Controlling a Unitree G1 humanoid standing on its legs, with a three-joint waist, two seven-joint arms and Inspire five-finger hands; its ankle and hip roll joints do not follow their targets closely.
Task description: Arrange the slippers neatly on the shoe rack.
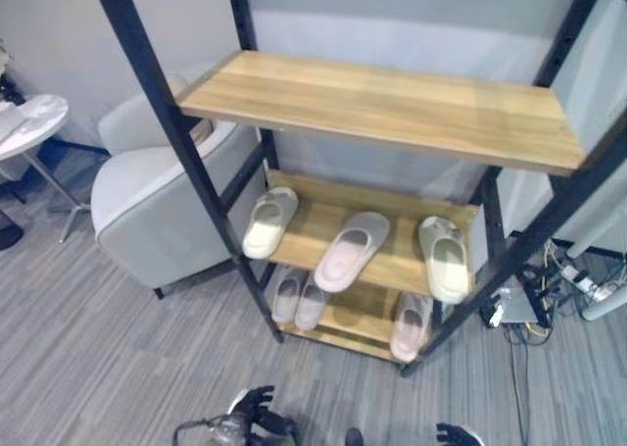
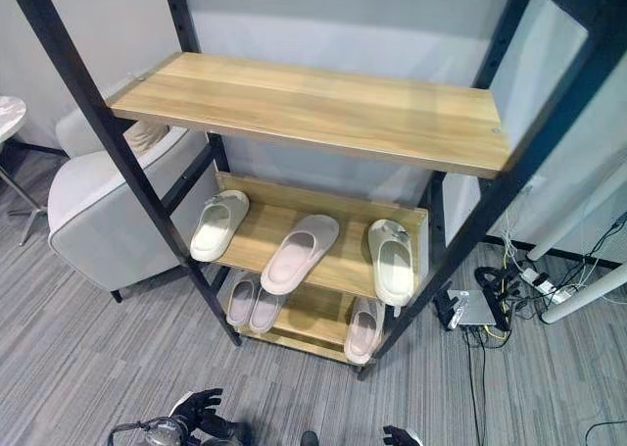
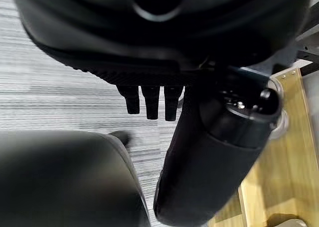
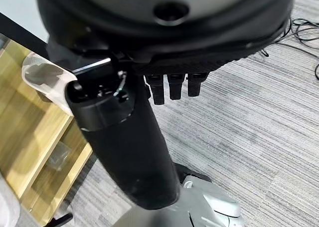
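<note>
The shoe rack (image 1: 392,103) has a black frame and three wooden shelves; its top shelf is bare. On the middle shelf (image 1: 313,216) lie a cream slipper (image 1: 268,222) at the left, a pinkish slipper (image 1: 351,250) slanted in the middle, and a cream slipper (image 1: 445,258) at the right. The bottom shelf (image 1: 355,314) carries a pinkish pair (image 1: 299,299) at the left and a single pinkish slipper (image 1: 409,326) at the right. My left hand (image 1: 257,407) and right hand (image 1: 453,433) hang low in front of the rack, both open and holding nothing, with fingers (image 3: 149,101) and fingers (image 4: 174,85) relaxed.
A grey armchair (image 1: 157,201) stands close against the rack's left side, with a small white round table (image 1: 29,123) beyond it. Cables and a power strip (image 1: 549,289) lie on the floor right of the rack. Grey carpet (image 1: 118,368) spreads in front.
</note>
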